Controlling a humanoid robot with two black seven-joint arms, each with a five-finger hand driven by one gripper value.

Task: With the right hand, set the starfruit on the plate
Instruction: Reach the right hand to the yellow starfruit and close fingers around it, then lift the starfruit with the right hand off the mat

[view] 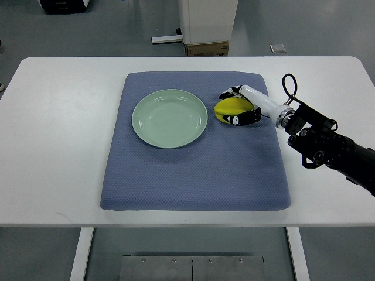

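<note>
We see our right hand (pixel 239 106), black-fingered with a white back, curled around the yellow, smooth-skinned starfruit (pixel 230 106) on the padded blue-grey mat (pixel 193 175) that covers the middle of the white counter (pixel 53 146). The fingers are clamped on the fruit from both its near and far sides. The fruit sits just beside the right rim of the round pale green plate (pixel 170 118), not on it. So the plate lies straight to the left of the hand, and we judge the coming move a short carry leftward over the rim. The fruit's long axis runs roughly left to right, toward the plate. Our left arm is out of view.
</note>
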